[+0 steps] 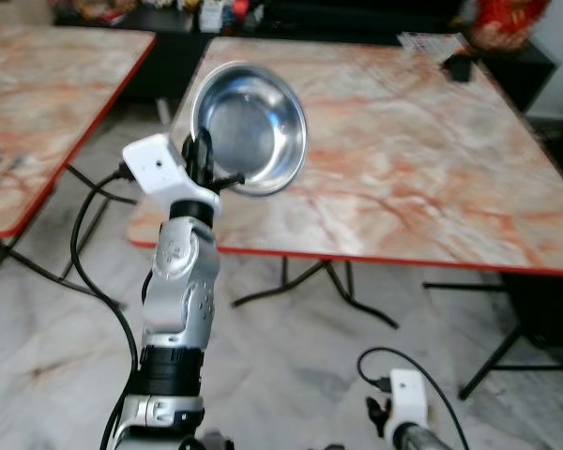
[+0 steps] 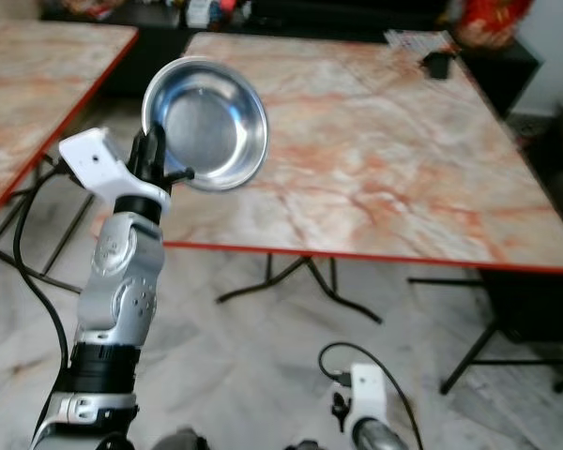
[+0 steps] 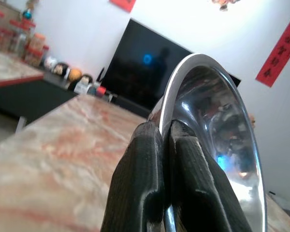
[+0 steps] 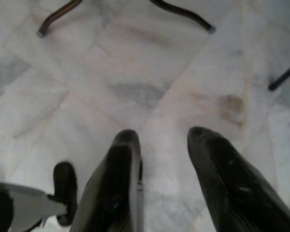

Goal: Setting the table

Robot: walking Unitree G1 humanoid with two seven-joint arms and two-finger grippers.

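Steel bowl pinched by left pincer.
Held on edge above table's near-left corner; right pincer hangs open.

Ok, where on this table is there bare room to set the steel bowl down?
Most of the marbled table is bare, from its red near edge up to the far right corner, where a dark object sits. The left gripper holds the bowl over the near left corner.

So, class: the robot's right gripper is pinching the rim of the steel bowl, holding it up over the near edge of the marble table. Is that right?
Not quite: the left gripper pinches the steel bowl by its rim, as the left eye view shows. The right gripper hangs open over the floor. The rest stands: the bowl is held up over the marble table's near edge.
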